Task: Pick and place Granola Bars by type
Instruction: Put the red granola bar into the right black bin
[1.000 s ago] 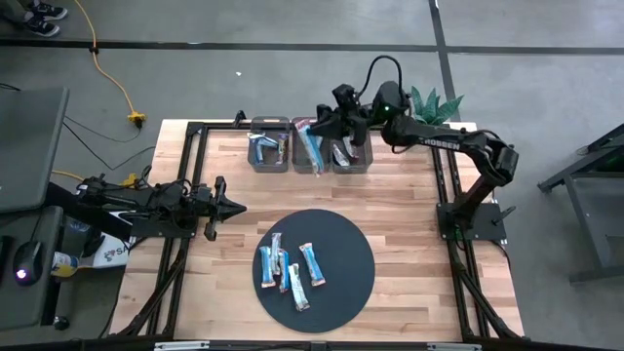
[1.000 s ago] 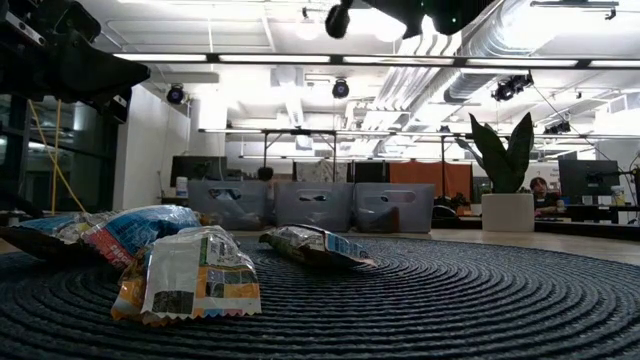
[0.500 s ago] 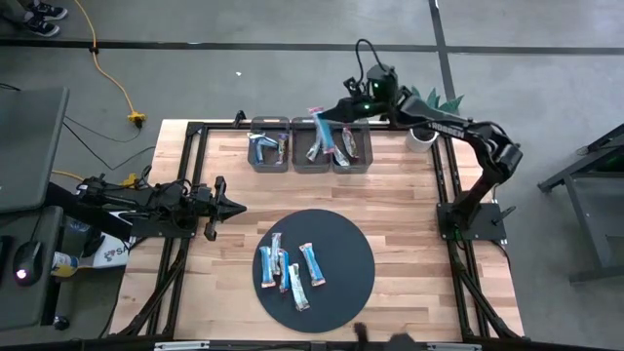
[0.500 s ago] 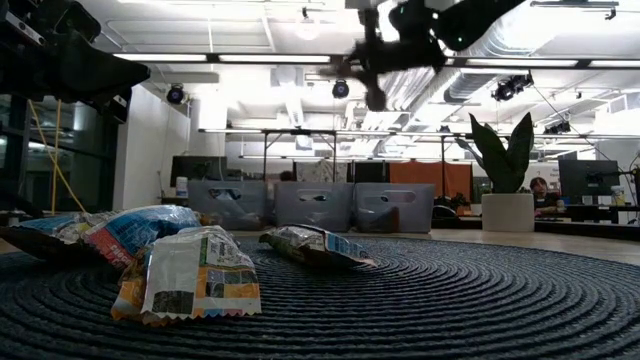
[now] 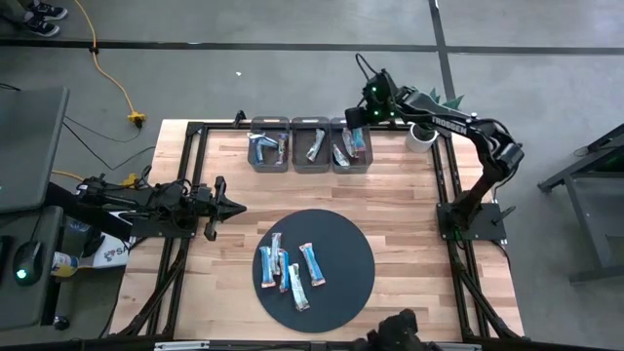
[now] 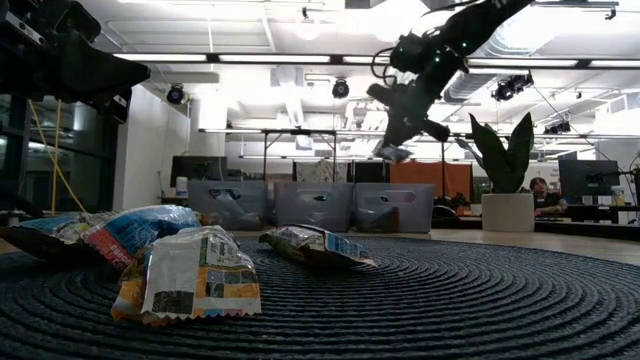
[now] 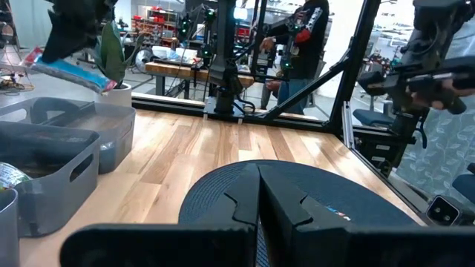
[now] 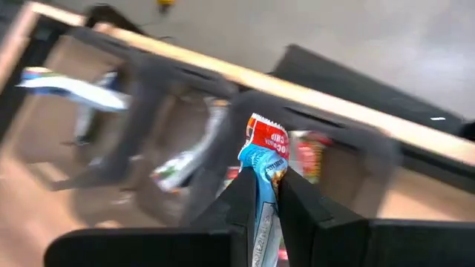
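Observation:
Several granola bars (image 5: 291, 268), mostly light blue, lie on the dark round mat (image 5: 341, 244) at the table's near middle. Three grey bins stand in a row at the far edge: left (image 5: 269, 151), middle (image 5: 311, 148) and right (image 5: 351, 148), each with bars inside. My right gripper (image 5: 357, 117) hangs above the right bin, tipped down, shut on a light blue bar with a red end (image 8: 266, 144). The low view shows that bar (image 6: 393, 153) just above the right bin. My left gripper (image 5: 232, 207) waits shut over the table's left side. My right gripper pinches the bar's light blue part (image 8: 261, 169) between its two fingers. The red end (image 8: 269, 133) sticks out past the fingertips. The fingers slant down from the far right. The bar is lifted clear, above the bins.
A potted plant (image 5: 429, 115) stands at the far right corner beside the right arm. Black frame rails (image 5: 444, 185) run along the table's sides. A person (image 7: 304, 44) stands in the room beyond the table. Bare wood lies between the bins and the mat.
My right gripper has swung from over the middle bin toward the table's right edge and come down over the right bin, tipping from level to pointing downward. It stays shut on the bar, which has travelled with it, clear of the bins.

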You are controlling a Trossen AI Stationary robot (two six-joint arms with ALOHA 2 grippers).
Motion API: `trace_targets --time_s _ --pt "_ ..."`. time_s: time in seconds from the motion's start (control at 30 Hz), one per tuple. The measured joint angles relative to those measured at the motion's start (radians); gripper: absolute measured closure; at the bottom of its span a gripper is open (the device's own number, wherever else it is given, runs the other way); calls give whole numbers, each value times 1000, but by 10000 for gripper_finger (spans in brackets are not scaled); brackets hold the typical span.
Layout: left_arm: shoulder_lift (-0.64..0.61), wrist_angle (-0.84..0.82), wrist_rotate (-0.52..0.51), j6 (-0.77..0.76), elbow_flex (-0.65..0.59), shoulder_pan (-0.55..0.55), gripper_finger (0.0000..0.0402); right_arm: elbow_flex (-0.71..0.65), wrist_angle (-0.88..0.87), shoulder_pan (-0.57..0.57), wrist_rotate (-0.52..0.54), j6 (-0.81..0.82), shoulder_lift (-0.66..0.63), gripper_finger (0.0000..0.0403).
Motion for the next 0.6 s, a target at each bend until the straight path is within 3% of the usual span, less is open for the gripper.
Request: trace_targets --time_s 0.2,0.6 --pt "0 0 0 0 0 0 400 0 -13 29 66 -13 64 370" --pt "0 0 0 0 0 0 400 -2 58 47 66 47 183 370"
